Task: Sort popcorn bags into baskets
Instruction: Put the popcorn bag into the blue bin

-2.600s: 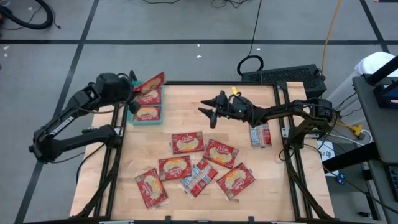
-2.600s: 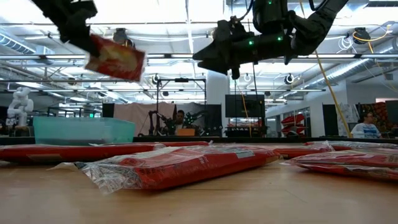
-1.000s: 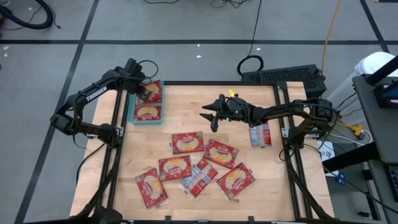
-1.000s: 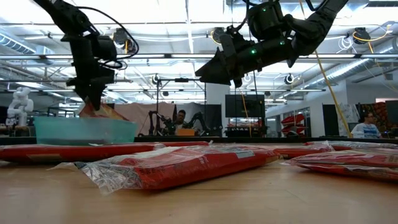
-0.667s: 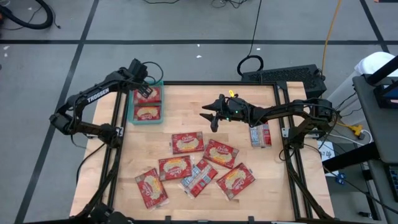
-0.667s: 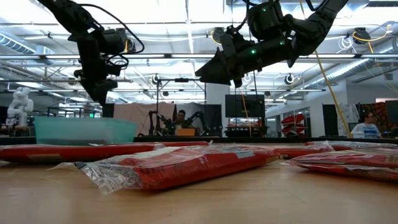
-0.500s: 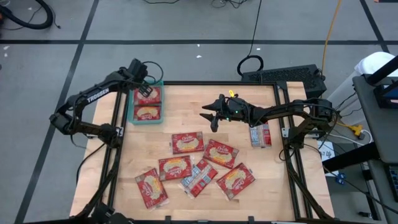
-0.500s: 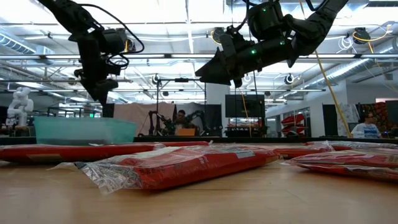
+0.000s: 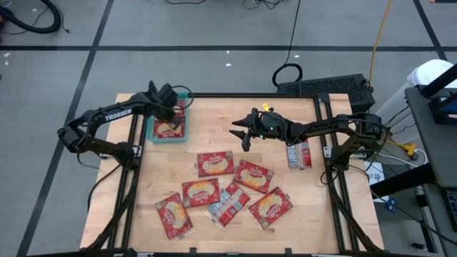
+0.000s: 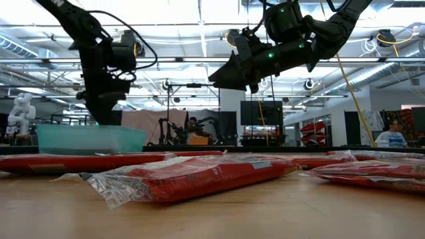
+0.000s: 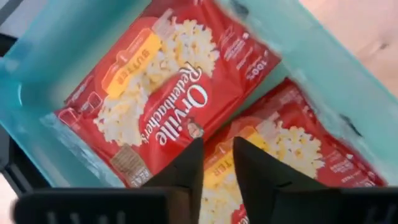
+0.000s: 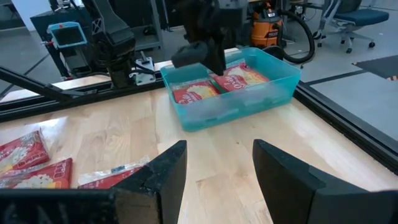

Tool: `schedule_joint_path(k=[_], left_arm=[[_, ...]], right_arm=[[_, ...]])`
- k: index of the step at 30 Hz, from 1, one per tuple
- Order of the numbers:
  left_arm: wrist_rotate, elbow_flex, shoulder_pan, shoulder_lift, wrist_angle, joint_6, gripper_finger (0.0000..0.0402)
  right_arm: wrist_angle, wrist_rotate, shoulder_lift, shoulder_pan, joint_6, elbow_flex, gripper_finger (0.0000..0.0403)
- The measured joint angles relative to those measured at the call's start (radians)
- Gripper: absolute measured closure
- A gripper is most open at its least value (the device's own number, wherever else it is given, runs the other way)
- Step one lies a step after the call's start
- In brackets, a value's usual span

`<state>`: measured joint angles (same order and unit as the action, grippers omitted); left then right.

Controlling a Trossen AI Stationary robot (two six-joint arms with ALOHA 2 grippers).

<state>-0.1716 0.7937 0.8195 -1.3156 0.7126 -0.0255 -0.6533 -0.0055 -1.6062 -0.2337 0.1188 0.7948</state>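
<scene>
Two red popcorn bags (image 11: 168, 106) (image 11: 292, 149) lie flat side by side in the teal basket (image 9: 151, 130), also seen in the low view (image 10: 89, 139) and the right wrist view (image 12: 249, 102). My left gripper (image 9: 172, 114) (image 11: 217, 165) hangs just over them at rim height (image 10: 99, 119), open by a narrow gap and holding nothing. My right gripper (image 9: 239, 135) (image 12: 217, 149) hovers open above the table's middle, high off the wood (image 10: 219, 76). Several more bags lie flat on the table, such as these three (image 9: 215, 164) (image 9: 253, 175) (image 9: 174, 215).
One silvery-faced bag (image 9: 228, 203) lies among the red ones near the table's front. Another bag (image 9: 298, 154) lies by the right edge, under my right arm. Bare wood shows between the basket and the bag cluster. A keyboard (image 9: 325, 86) sits beyond the far edge.
My left gripper came down over the basket and let go of a bag into it. It then shifted a little toward the table's near edge, over the basket's middle, and sank to rim height. The right arm sank a little.
</scene>
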Motion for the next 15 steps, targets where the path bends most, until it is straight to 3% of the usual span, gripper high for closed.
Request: schedule_joint_path(k=[9, 15], left_arm=[[-0.024, -0.066, 0.051, -0.085, -0.147, -0.025, 0.0346], [-0.138, -0.066, 0.068, -0.159, -0.19, -0.028, 0.0346]], right_arm=[[0.0, 0.001, 0.0, 0.0, 0.0, 0.0, 0.0227], [0.0, 0.003, 0.0, -0.001, -0.008, 0.0, 0.0227]])
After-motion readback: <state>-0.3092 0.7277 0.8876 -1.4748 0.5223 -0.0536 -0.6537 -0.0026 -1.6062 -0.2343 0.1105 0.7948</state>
